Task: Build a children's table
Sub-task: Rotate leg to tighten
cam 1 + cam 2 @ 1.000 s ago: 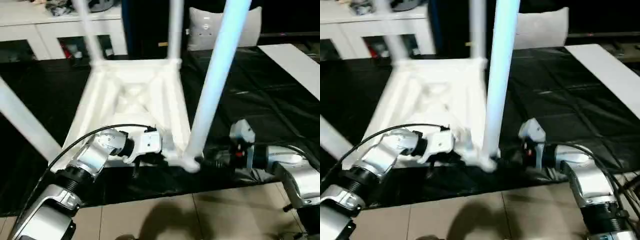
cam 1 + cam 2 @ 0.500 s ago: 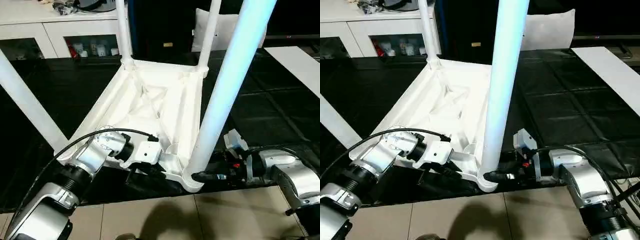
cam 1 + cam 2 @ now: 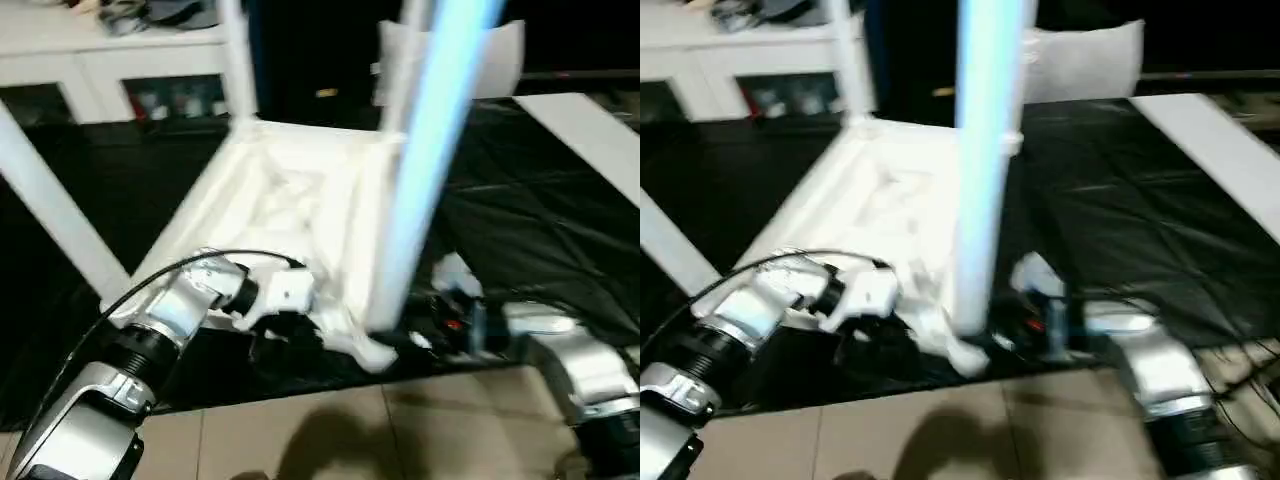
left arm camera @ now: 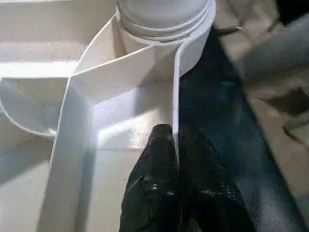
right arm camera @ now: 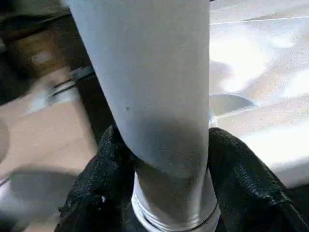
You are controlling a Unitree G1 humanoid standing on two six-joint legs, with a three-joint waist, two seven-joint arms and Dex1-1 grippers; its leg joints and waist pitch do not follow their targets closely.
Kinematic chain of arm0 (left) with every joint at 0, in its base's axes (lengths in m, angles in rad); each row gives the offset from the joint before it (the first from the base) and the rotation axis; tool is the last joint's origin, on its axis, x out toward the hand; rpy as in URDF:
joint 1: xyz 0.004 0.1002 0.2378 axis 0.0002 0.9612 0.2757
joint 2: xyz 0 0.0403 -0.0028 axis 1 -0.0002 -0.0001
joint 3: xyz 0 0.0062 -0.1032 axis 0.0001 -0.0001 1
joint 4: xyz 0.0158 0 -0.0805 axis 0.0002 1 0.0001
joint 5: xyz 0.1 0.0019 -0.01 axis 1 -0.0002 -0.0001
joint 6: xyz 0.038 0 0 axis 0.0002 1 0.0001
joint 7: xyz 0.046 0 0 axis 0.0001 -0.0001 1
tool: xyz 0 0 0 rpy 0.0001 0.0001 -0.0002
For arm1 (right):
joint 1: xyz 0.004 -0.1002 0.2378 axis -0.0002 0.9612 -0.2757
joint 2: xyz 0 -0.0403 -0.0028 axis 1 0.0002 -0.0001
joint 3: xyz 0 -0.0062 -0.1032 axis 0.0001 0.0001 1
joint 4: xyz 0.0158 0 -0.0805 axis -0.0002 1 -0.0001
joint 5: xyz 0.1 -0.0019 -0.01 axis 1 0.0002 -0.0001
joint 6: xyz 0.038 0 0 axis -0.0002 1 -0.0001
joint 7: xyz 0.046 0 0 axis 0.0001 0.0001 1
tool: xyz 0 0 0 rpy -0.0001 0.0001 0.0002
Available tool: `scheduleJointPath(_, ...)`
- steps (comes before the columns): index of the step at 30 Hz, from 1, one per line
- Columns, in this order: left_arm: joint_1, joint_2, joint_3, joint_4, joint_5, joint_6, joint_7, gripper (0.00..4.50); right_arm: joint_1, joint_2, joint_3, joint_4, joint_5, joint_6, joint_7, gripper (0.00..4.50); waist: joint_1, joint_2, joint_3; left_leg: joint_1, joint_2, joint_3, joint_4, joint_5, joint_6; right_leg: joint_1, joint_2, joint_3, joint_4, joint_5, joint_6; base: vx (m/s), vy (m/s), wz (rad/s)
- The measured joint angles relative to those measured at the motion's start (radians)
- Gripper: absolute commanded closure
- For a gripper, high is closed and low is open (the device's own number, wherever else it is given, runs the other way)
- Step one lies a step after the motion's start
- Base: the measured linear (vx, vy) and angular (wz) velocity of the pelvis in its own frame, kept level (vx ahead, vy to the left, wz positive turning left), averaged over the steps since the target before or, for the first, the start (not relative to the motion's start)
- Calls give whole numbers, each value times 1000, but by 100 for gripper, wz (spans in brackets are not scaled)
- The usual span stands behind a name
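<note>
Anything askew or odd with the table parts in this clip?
The near-right leg stands about square to the upturned tabletop. At its base, thread rings show above the corner socket, so it looks not fully seated. No damage visible.

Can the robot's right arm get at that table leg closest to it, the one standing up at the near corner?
Probably yes. The right end effector is already at the base of the near leg, one black finger on each side, just above the corner socket of the tabletop. Nothing stands between them.
</note>
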Motion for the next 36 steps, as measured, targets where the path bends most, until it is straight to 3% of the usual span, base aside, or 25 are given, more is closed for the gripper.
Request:
scheduleJointPath(3,1,-38,36,-13,10,126,108,450,-44,95,-25,31,-50,43,-194,253,-42,-1,1,3,0,-1,0,1,-3,0,0,-1,-2,0,0,0,0,0)
scheduleJointPath(5,0,-87,55,-17,20,184,196,450,-76,144,-49,64,-75,57,-314,254,-56,-1,1,2,-1,-2,0,1,-3,-1,0,-2,-4,0,0,0,0,0)
scheduleJointPath(11,13,-188,99,-57,40,281,395,450,-132,269,-115,125,-115,47,-565,254,-68,-3,1,-7,-1,-3,-1,-1,0,-7,0,-2,-6,5,-4,0,0,0)
scheduleJointPath(12,14,-191,99,-65,41,287,403,450,-132,272,-116,126,-118,40,-572,220,-67,-5,1,-8,-1,-3,-1,-1,1,-8,1,-2,-5,7,-5,0,0,0)
scheduleJointPath(16,15,-192,96,-83,41,286,408,450,-132,264,-119,127,-115,17,-563,180,-57,-6,0,-18,0,-2,-2,0,7,-19,1,-2,-1,8,-10,0,0,0)
scheduleJointPath(20,25,-181,63,-97,34,222,350,450,-114,202,-126,112,-83,-3,-478,135,-17,-5,0,-22,0,-2,-1,0,8,-23,1,-2,0,7,-10,0,0,0)
scheduleJointPath(24,29,-149,46,-89,25,160,304,450,-71,138,-112,72,-56,-18,-356,115,5,-5,0,-21,0,-2,4,-1,9,-22,0,-2,0,7,-11,0,0,0)
scheduleJointPath(31,23,-72,19,-31,15,-1,173,450,-19,-88,-76,27,-38,-62,-79,57,14,-6,1,-18,0,-2,5,-3,5,-18,0,-1,1,8,-8,0,0,0)
scheduleJointPath(34,19,-52,3,-24,7,-48,107,450,-19,-128,-55,28,-35,-83,24,57,18,-6,1,-18,0,-2,5,-3,5,-17,0,-1,1,7,-6,0,0,0)
scheduleJointPath(36,19,-45,-5,-23,-4,-77,62,450,-19,-152,-37,28,-19,-83,92,92,28,-6,1,-19,0,-2,5,-2,7,-18,0,-1,1,9,-9,0,0,0)
